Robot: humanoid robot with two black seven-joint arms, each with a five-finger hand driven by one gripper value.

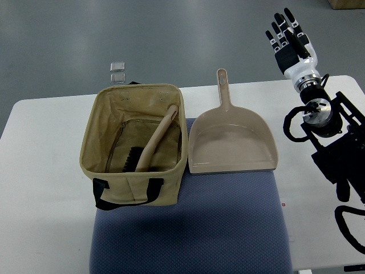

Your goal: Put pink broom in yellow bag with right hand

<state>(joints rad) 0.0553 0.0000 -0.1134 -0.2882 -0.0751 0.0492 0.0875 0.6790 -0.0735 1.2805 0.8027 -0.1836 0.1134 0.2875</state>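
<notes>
The yellow bag (134, 188) stands open on the left part of the table, on a blue mat. The pink broom (155, 142) lies inside it, its handle leaning up against the far right rim and its dark bristles (130, 160) down at the bag's bottom. My right hand (288, 34) is raised at the upper right, past the table's far edge, fingers spread and holding nothing, well away from the bag. The left arm does not show.
A pink dustpan (231, 142) lies right of the bag, handle pointing away from me. The blue mat (194, 222) covers the near middle of the white table (45, 171). Two small clear squares (117, 71) lie on the floor beyond the table.
</notes>
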